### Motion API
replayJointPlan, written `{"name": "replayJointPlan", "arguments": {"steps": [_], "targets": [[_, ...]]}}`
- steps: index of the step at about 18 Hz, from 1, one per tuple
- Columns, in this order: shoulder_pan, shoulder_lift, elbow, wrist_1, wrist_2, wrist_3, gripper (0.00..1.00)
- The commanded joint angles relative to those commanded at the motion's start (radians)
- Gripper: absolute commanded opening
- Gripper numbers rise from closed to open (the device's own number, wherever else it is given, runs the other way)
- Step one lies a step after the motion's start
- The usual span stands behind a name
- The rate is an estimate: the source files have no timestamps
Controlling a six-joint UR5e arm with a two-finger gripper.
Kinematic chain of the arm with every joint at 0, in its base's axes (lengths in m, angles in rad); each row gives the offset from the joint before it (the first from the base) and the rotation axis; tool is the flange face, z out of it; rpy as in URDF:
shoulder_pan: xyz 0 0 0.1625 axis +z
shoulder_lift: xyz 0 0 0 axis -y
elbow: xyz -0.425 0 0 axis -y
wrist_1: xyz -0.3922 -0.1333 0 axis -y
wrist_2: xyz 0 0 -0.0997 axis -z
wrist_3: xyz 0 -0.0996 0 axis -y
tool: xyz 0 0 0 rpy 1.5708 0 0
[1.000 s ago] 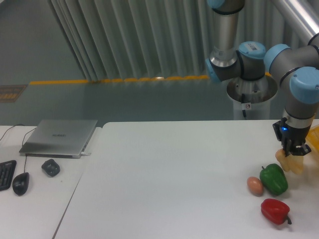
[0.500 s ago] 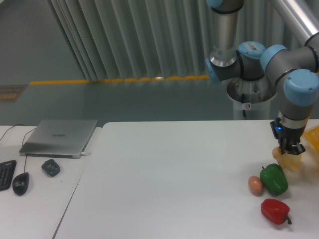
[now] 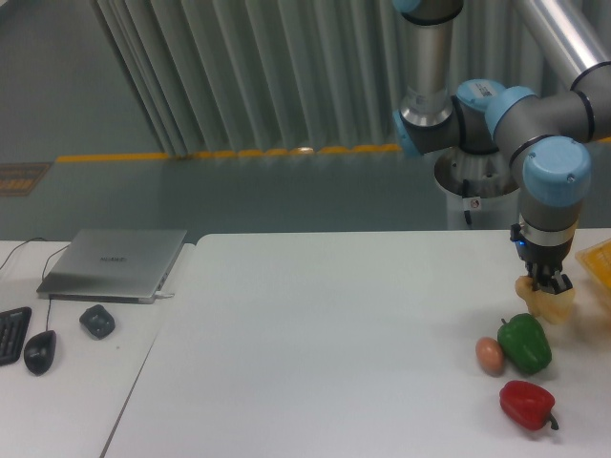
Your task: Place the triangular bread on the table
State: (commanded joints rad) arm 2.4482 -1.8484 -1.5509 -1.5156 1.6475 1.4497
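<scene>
Over the last second the end effector [image 3: 544, 286] has stayed at about the same height and drifted toward the 10 o'clock direction, carrying the triangular bread [image 3: 547, 301] away from the yellow container edge [image 3: 597, 264] at the far right; the lump now hangs clear of the counter [image 3: 315, 334], just above and to the 1 o'clock side of the green bell pepper [image 3: 525, 343]. That suggests the pick is done and the carry toward an open patch of surface is under way, with the set-down not yet made. The fingers are closed narrowly on the top of the bread, pinching it. The bread looks soft and matte, pale yellow-tan, a blunt wedge that sags a little below the grip. The green pepper and the red bell pepper [image 3: 526, 404] at its 6 o'clock are glossy and lobed; the brown egg [image 3: 489, 355] is smooth and oval. The counter is flat, white and slightly sheened.
</scene>
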Motion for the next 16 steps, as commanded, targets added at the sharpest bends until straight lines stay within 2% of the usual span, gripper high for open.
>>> {"name": "replayJointPlan", "arguments": {"steps": [16], "targets": [[0.015,0.002,0.021,0.021,-0.012,0.003,1.0]]}}
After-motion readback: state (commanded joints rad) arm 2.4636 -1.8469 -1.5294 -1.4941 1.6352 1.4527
